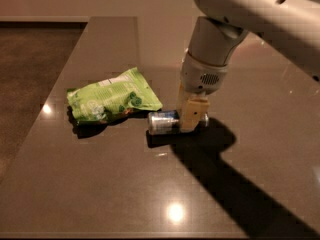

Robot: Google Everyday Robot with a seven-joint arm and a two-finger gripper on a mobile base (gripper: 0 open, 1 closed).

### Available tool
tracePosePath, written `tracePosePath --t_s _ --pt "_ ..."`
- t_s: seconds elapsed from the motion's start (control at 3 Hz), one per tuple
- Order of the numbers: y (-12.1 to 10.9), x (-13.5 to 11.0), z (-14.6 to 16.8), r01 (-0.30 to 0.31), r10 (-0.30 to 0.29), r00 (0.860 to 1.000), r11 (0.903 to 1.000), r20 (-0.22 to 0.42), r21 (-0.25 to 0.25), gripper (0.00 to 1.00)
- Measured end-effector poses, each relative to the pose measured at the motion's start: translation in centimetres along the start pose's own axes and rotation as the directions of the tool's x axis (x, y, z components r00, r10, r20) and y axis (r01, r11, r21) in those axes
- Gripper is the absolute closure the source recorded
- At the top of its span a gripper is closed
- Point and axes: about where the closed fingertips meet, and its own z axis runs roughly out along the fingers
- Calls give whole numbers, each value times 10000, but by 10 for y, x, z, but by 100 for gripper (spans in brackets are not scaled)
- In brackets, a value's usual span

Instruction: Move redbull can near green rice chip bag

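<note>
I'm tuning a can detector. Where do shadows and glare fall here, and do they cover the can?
Camera view: the broad shadow of the arm runs from the end effector, clamped on the redbull can, toward the lower right; the can itself is lit. Two glare spots sit on the table, one near the bottom edge, one left of the green rice chip bag.

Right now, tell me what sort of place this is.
Probably a break-room or kitchen counter: a dark polished countertop holding a green rice chip bag and a redbull can on its side, which the end effector grips.
</note>
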Motion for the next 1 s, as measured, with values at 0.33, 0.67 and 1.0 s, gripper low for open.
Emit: tracePosePath --t_s 0.33,0.67,1.0 --pt "-5 -10 11 -158 156 9996 9999 -240 -55 82" --pt "-11 -19 17 -314 311 9993 9994 -199 -151 59" --pt "-19 -27 20 -441 439 9990 9989 -115 -147 35"
